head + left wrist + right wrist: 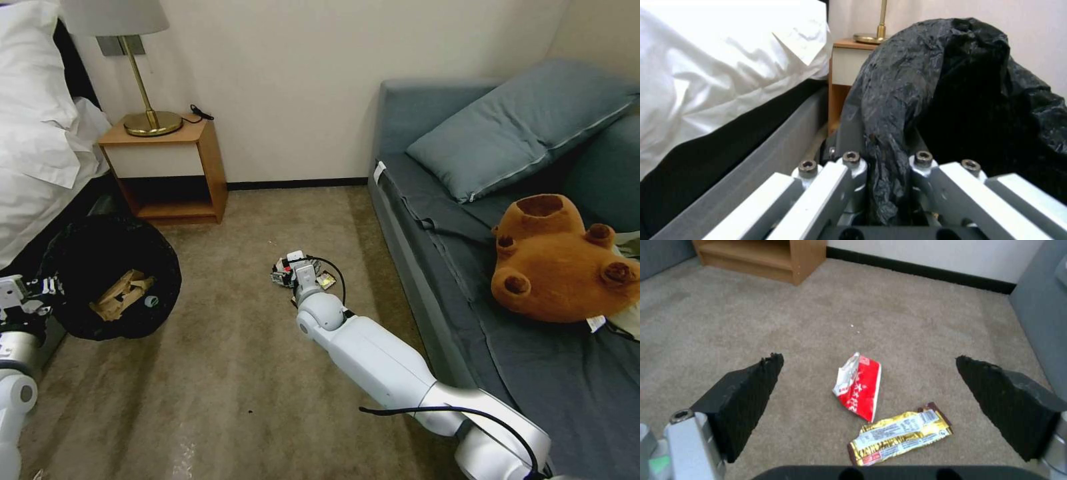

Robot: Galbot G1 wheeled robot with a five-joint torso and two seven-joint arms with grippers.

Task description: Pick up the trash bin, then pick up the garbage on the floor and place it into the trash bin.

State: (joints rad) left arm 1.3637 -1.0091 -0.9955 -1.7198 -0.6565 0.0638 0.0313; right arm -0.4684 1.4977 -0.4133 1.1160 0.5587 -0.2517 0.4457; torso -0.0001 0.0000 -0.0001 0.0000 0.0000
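The sofa (507, 267) is the landmark here, running along the robot's right with a brown plush bear (560, 260) lying on it. Well away from the sofa, against the bed (40, 133) and just before the nightstand (167, 167), the trash bin (110, 277) hangs tilted, its black liner open toward the room, with a crumpled tan paper bag (123, 293) and what looks like a bottle already inside. The left pincer (887, 166) is clenched on the bin's bag-covered rim.

On the carpet near the sofa's front edge, the right pincer (869, 373) hovers released, fingers spread wide above two pieces of the garbage: a red-white wrapper (859, 385) and, just beside it on the sofa side, a yellowish-brown snack wrapper (900, 433), the two nearly touching at one corner.

Both wrappers lie flat and thin, so the pads could close on carpet pile and slide over the foil. A grasp centred between them might nudge one aside. The bin's hold is on slippery plastic, which could slip.
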